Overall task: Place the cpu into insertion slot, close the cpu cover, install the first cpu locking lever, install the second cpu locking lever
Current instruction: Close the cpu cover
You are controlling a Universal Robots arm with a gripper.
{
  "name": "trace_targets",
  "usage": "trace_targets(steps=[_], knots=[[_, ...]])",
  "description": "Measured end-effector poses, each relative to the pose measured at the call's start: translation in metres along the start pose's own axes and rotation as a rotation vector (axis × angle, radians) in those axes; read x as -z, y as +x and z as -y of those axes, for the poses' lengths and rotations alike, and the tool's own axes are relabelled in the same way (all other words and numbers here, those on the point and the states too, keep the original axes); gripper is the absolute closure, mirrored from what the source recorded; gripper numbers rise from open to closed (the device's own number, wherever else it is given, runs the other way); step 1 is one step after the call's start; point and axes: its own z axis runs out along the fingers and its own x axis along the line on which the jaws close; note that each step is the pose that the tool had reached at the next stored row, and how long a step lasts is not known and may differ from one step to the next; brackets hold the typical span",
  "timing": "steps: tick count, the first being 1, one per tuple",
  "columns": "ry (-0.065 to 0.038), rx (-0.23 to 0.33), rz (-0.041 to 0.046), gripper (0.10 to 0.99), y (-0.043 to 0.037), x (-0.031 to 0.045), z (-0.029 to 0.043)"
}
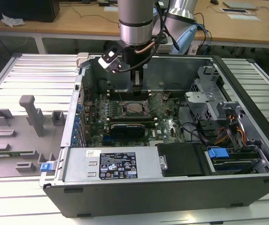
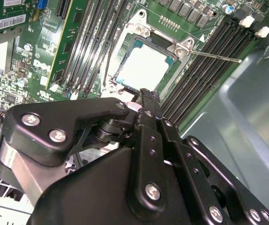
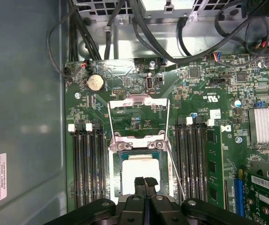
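Closest to the lens, black gripper [image 3: 144, 181] linkage, fingertips pressed together, nothing visible between them. Hangs low inside an open computer case [image 1: 172, 197], just above the green motherboard [image 3: 181, 93].

Directly under the fingertips in the first wrist view, the cpu [image 3: 141, 168]: a pale square lying flat inside the insertion slot [image 3: 121, 178], dark rim showing around it. Looks seated, so placing appears done, judging by how level it lies. Cannot tell whether the tips touch the chip or sit just clear of it.

Just beyond the fingertips, the cpu cover [image 3: 139, 102]: a silvery frame swung fully open, with bare board showing through its square opening. Not yet closed over the chip. Close beside the tips, a thin locking lever [image 3: 174, 168], free of its catch and running along the socket edge.

Step in hand, by this reading: between seating the chip and closing the cover. Calls, whatever follows, for coming away from the chip without dragging it, and for care around the thin lever rod and the memory slots [image 3: 89, 168] flanking the socket on both sides of the tool.
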Motion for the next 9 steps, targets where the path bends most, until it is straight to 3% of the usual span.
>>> trace_targets(steps=[9], knots=[[0.0,0.0,0.0008,0.98,0.0,0.0032,-0.0003]])
